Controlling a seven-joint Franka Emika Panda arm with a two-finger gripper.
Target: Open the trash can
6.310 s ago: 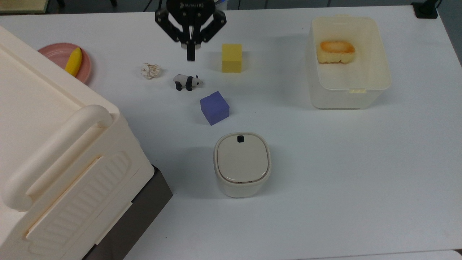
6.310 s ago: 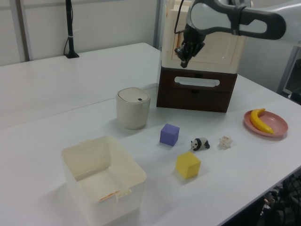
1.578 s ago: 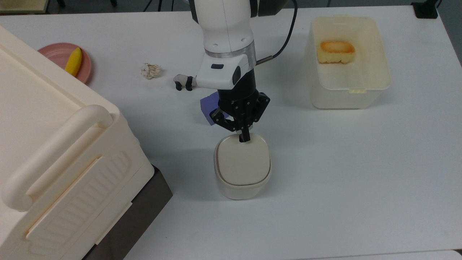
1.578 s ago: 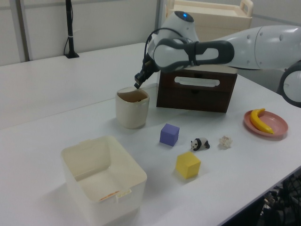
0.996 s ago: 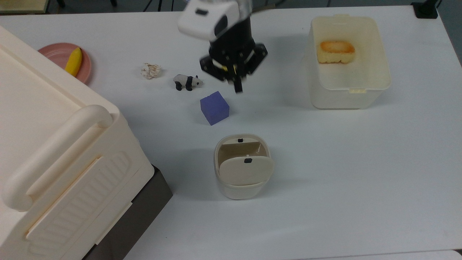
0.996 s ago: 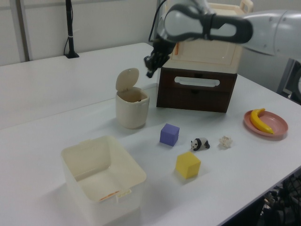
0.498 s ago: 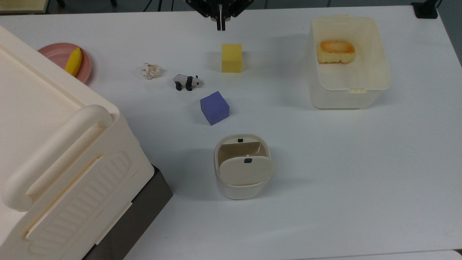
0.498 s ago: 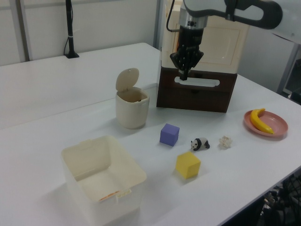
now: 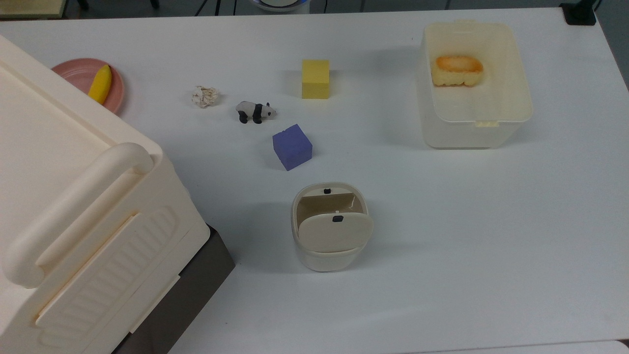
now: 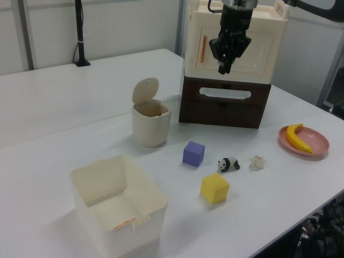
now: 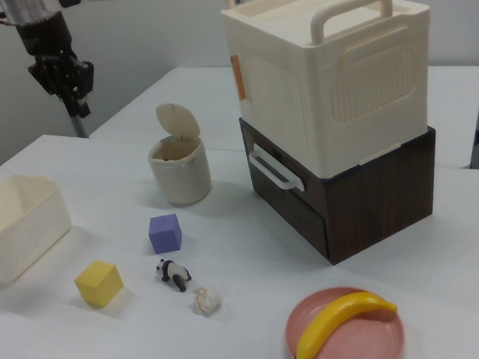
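The trash can (image 9: 330, 231) stands apart on the surface (image 9: 481, 236), purple cube (image 9: 292, 146) near its button side, lid upright.

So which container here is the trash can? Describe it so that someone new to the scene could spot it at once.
Start at the large cream box with a thick handle stacked on a dark wooden drawer unit. Just beside it on the white table stands the small cream-white plastic trash can. Unlike the wide translucent rectangular tub, it is rounded and narrow, with its beige hinged lid standing up.

Black gripper (image 10: 224, 69) — slim jaws, silver wrist.
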